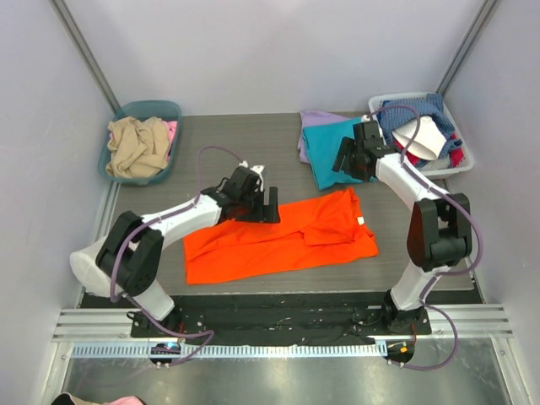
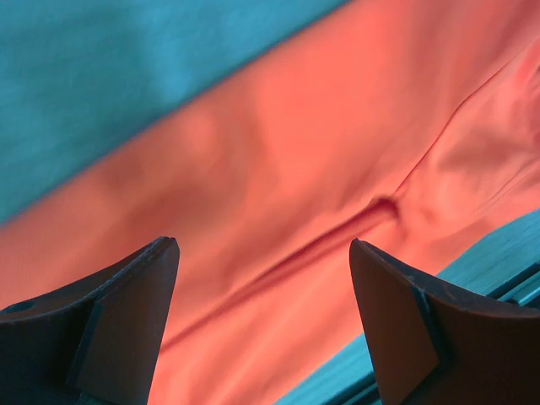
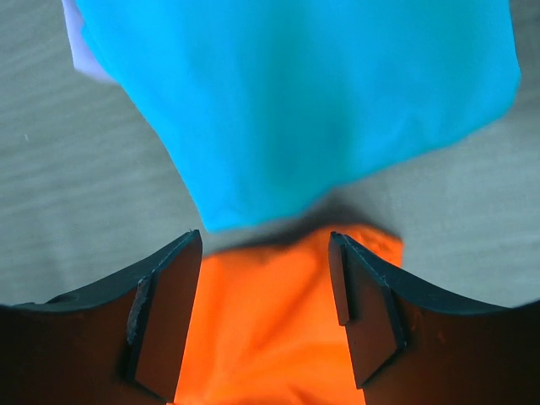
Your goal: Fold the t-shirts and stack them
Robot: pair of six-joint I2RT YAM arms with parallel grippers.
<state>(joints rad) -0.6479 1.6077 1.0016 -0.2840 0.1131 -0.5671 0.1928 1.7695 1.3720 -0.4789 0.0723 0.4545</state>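
Note:
The bright orange t-shirt [image 1: 278, 240] lies spread flat on the grey table, partly folded, with a small flap at its right. The teal t-shirt [image 1: 327, 148] lies folded at the back right on top of the lavender one [image 1: 314, 120]. My left gripper [image 1: 268, 205] is open and empty just above the orange shirt's far edge; orange cloth [image 2: 321, 143] fills the left wrist view between its jaws [image 2: 261, 253]. My right gripper [image 1: 348, 160] is open and empty over the teal shirt's near edge. The right wrist view shows the teal shirt [image 3: 295, 93], the orange shirt [image 3: 270, 321] and a lavender corner [image 3: 80, 51] around the gripper [image 3: 266, 245].
A teal basket [image 1: 169, 110] with beige and pink clothes stands at the back left. A white basket [image 1: 462, 152] with mixed clothes stands at the back right, close to my right arm. Walls close in the table on three sides.

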